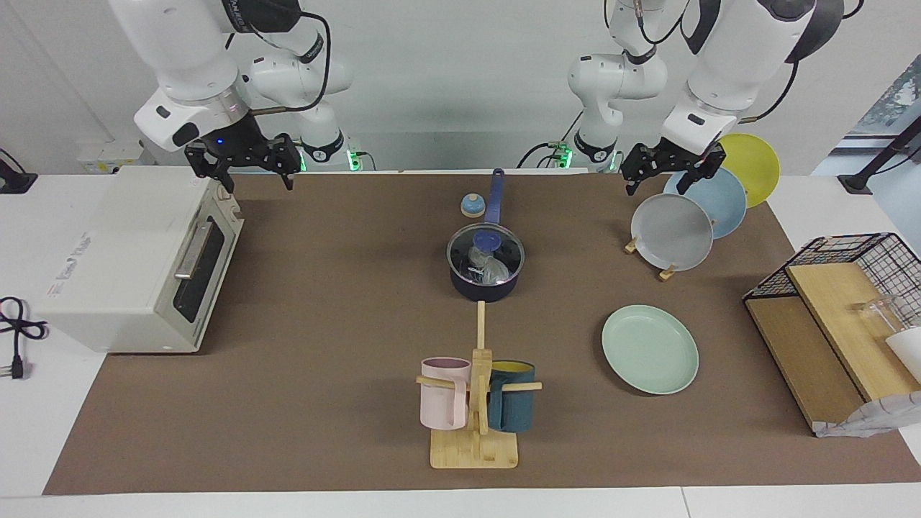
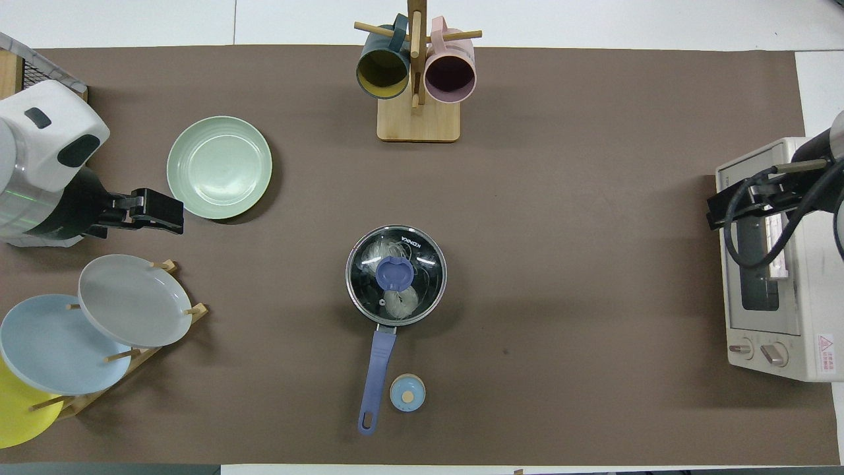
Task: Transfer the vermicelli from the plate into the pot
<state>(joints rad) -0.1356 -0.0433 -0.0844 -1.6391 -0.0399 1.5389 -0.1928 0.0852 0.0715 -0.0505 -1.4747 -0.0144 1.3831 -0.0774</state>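
The dark navy pot (image 1: 483, 286) stands mid-table with a glass lid (image 2: 422, 264) on it. Its long blue-purple handle (image 2: 377, 376) points toward the robots. Two whitish vermicelli nests (image 2: 402, 300) lie inside the pot and show through the lid (image 1: 491, 267). The mint-green plate (image 1: 650, 349) is bare; it lies farther from the robots than the pot, toward the left arm's end (image 2: 219, 167). My left gripper (image 1: 665, 180) (image 2: 165, 214) is open and empty, up over the plate rack. My right gripper (image 1: 255, 176) is open and empty over the toaster oven (image 2: 719, 211).
A white toaster oven (image 1: 137, 259) stands at the right arm's end. A wooden rack holds grey (image 1: 673, 232), light-blue and yellow plates at the left arm's end. A mug tree (image 1: 475, 403) holds pink and teal mugs. A small blue round knob (image 2: 407, 393) lies beside the handle. A wire basket (image 1: 842, 316) sits near the plate.
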